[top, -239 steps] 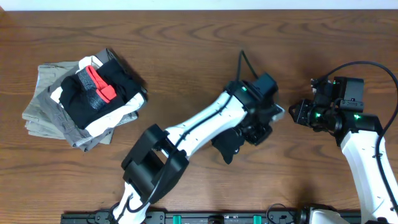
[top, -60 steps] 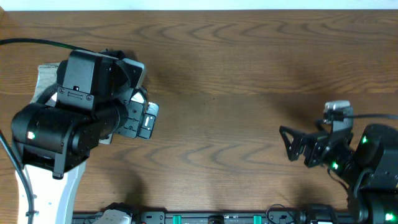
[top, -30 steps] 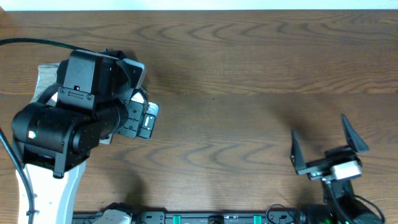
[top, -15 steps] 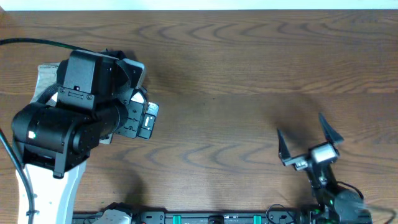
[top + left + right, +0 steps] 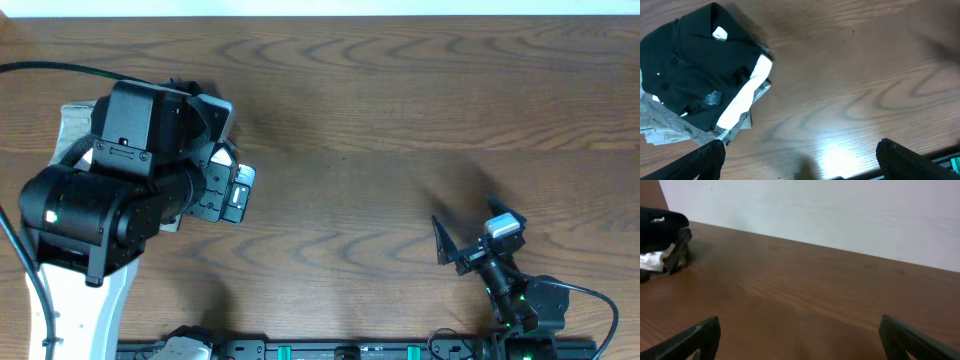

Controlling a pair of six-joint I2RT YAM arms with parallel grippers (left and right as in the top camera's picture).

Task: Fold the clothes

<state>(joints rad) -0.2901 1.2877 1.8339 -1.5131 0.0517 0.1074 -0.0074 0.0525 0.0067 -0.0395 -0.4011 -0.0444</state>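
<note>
Over the folded stack [image 5: 700, 75], my left gripper [image 5: 800, 157] hangs open, empty. My right gripper [image 5: 468, 235], likewise, has retreated; folding looks done.

Bulky black housing on the left arm [image 5: 110, 215], white shell below, one green light [image 5: 52, 216], thin black cable [image 5: 40, 68]. Slimmer black right arm [image 5: 500, 278], small white block [image 5: 505, 226] near the tip (green lights too), matte black pointed fingers [image 5: 695, 339].

A wooden table [image 5: 850, 75] carries a pile of folded clothes [image 5: 695, 75], black on top.
</note>
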